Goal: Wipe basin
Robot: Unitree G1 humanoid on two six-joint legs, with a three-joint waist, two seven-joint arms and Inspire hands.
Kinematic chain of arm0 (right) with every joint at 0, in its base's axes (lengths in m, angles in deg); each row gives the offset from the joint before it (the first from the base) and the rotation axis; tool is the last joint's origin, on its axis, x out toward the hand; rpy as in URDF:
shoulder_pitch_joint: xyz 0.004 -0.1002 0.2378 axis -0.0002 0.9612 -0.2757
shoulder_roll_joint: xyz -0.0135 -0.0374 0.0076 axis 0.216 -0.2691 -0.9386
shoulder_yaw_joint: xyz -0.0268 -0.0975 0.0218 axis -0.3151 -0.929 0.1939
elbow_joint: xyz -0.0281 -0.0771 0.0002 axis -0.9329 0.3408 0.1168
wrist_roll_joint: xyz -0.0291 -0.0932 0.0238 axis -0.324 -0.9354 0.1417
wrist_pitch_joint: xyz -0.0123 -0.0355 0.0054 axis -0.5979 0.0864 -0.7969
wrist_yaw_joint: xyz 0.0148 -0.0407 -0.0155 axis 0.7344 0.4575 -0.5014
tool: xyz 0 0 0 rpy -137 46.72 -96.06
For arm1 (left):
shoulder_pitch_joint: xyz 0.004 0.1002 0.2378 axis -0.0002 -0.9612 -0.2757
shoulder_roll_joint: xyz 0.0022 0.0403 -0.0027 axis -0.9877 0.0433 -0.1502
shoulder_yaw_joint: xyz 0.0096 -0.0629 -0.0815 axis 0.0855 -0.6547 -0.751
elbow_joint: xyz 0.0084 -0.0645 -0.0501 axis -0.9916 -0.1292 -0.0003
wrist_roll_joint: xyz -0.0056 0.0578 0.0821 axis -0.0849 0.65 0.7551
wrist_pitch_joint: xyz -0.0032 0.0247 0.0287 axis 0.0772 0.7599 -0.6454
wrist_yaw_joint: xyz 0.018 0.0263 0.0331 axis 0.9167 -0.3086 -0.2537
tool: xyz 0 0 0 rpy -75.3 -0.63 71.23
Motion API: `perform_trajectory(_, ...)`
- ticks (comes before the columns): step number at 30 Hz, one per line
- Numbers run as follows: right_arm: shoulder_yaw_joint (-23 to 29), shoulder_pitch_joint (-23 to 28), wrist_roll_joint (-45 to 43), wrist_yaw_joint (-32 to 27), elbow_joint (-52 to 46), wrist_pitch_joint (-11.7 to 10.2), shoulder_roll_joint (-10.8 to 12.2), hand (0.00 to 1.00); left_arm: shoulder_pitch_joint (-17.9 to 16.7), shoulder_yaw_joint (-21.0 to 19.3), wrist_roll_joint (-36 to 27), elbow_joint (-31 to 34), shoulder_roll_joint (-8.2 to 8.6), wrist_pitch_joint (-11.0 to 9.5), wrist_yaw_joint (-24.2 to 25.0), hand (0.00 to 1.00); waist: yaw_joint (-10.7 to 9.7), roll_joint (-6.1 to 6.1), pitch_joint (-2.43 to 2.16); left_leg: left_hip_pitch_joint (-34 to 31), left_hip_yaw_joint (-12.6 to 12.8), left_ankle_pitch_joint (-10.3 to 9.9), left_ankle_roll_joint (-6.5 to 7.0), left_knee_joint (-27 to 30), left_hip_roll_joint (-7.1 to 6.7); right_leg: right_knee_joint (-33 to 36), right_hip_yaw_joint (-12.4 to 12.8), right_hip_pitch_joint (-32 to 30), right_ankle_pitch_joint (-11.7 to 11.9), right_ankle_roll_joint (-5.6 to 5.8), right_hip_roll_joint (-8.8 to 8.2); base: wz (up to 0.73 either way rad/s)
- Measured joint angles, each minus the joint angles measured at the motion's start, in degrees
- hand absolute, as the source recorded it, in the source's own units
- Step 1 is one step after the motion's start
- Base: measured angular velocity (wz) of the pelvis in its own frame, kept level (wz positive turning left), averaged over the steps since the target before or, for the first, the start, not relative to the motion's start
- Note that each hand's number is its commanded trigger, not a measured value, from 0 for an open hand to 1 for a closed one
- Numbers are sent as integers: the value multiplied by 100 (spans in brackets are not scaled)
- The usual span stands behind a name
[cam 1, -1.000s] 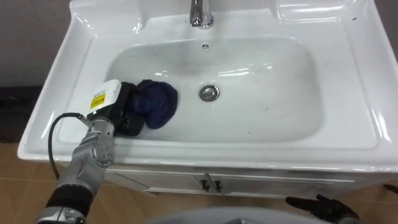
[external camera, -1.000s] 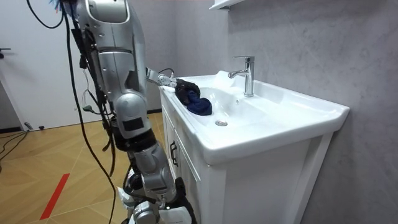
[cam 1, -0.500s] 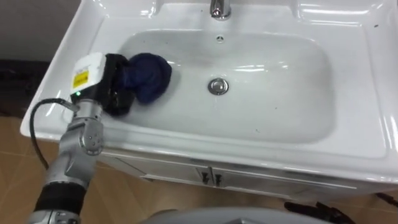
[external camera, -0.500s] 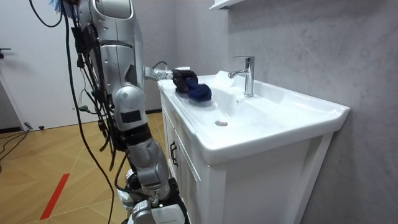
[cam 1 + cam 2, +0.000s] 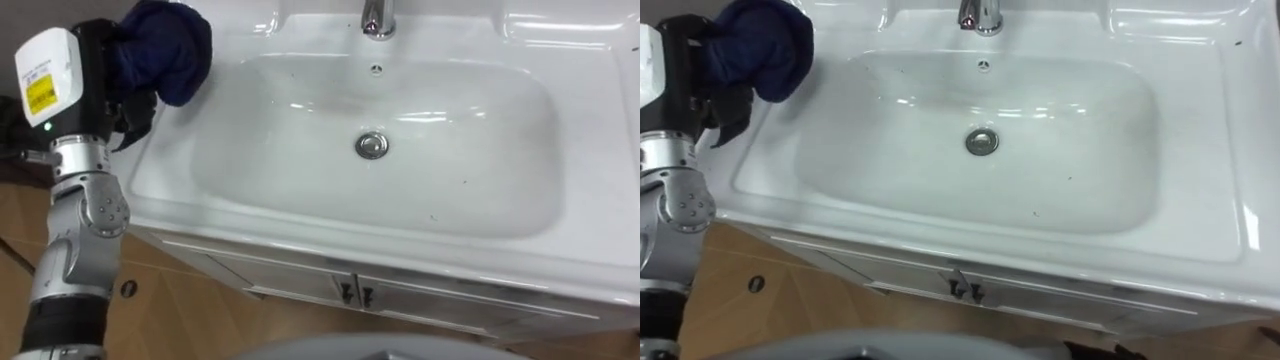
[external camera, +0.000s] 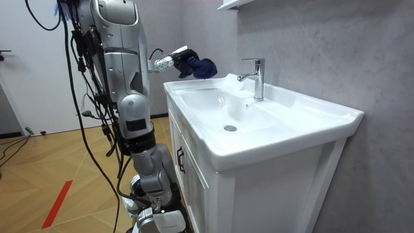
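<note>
My left hand [image 5: 92, 72] is raised over the left rim of the white basin [image 5: 590, 262], its fingers curled round a bunched dark blue cloth [image 5: 162, 42]. The cloth hangs in the air, clear of the bowl, above the basin's far left corner. In the room view the hand [image 6: 180, 63] and cloth [image 6: 203, 66] are held up over the basin's end nearest the robot, which stands upright at the cabinet's side. The bowl [image 5: 450, 150] lies bare, with a metal drain [image 5: 372, 145] at its middle.
A chrome tap [image 5: 375, 18] stands at the back rim, with a small overflow hole [image 5: 376, 69] below it. Below the front edge is a white cabinet with two small door handles [image 5: 355, 293]. Wooden floor [image 5: 180, 320] lies to the left. A grey wall [image 6: 310, 39] runs behind the basin.
My left hand has lifted the blue cloth out of the bowl's left side, up and back over the left rim. The eye view has also shifted.
</note>
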Motion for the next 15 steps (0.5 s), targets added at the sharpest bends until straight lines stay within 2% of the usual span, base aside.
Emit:
perform_trajectory(4,4,67,-141,-68,-53,13,3,0,-64,-64,-137,117,-11,15,-1,100,24,-19,-2,26,21,0,0,-42,-5,-3,24,-2,-2,3,-9,-4)
perform_trajectory(7,14,75,-272,-79,-62,18,2,0,-141,-149,-433,104,-82,65,-1,100,9,-24,0,72,12,0,0,-78,-7,-12,32,26,-2,4,-8,-3)
perform_trajectory(13,14,93,-349,-37,-82,83,7,0,-358,-235,-528,64,-82,355,89,100,7,-65,11,157,10,0,0,-160,-8,-69,43,97,-7,12,2,0)
perform_trajectory(15,13,71,-351,-27,-79,139,7,0,-358,-232,-529,-293,-82,406,106,100,-1,-67,6,189,11,0,0,-156,-12,-87,40,135,-6,13,0,0)
